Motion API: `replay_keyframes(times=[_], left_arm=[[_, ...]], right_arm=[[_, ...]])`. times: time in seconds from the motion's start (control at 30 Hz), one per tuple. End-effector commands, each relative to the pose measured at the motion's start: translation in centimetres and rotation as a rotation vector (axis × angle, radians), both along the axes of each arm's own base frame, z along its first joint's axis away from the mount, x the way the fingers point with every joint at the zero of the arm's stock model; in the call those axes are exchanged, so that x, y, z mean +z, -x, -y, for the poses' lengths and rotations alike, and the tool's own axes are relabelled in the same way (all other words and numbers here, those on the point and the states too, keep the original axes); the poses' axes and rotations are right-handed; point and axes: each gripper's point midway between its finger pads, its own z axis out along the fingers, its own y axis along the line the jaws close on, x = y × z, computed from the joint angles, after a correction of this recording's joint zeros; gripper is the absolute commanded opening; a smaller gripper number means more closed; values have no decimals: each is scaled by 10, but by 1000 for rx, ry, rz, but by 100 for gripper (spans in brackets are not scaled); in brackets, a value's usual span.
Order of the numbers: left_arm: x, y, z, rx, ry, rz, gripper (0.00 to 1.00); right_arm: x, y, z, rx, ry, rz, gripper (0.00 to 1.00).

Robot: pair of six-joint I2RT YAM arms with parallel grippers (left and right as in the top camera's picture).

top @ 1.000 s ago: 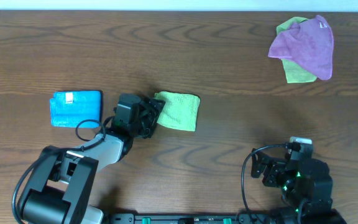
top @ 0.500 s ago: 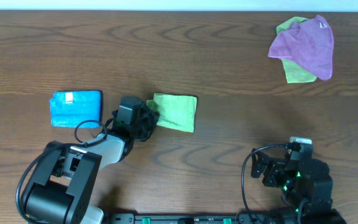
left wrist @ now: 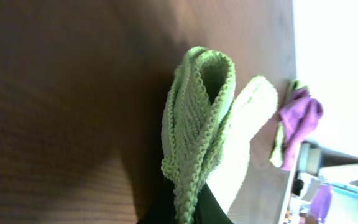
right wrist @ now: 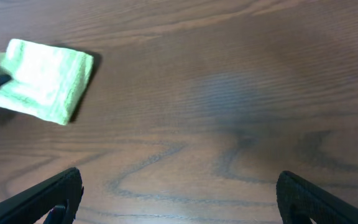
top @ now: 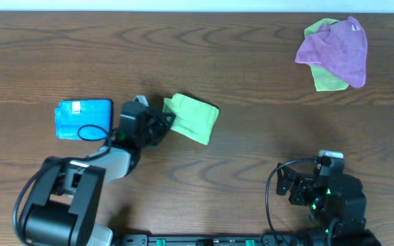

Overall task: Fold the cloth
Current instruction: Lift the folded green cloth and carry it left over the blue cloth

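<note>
The cloth (top: 194,117) is lime green and lies folded near the middle of the table, tilted, with its left edge raised. My left gripper (top: 164,123) is shut on that left edge. In the left wrist view the cloth (left wrist: 199,118) rises from the shut gripper (left wrist: 185,214) as stacked folded layers seen edge-on. My right gripper (top: 291,186) stays raised at the front right, open and holding nothing. Its wrist view shows the right gripper (right wrist: 179,193) spread wide over bare wood, with the cloth (right wrist: 42,81) far off at the upper left.
A bright blue folded cloth (top: 84,119) with a white tag lies just left of the left arm. At the back right a purple cloth (top: 337,51) lies over another lime cloth (top: 328,80). The table's far edge runs along the top.
My left gripper has shut on the cloth's left edge. The cloth has turned and its held edge has lifted. The right arm has not moved.
</note>
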Motion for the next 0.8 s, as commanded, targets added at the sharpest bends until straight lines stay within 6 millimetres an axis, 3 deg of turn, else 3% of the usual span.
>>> replay_keyframes(times=[0.0,0.23,0.4,0.77], left_arm=[[31,-5,-10,-51,32,89,6],[71,4,-58,-3,14,132,6],[87,14,-84,23,-50,135,6],[124,0,-160,139,-182,170,6]], right_arm=[[0,0,2,-18,-4,3,99],[0,0,2,-18,-4,3,99],[0,0,2,-18,-4,3,99],[0,0,2,-18,-4,3,99]])
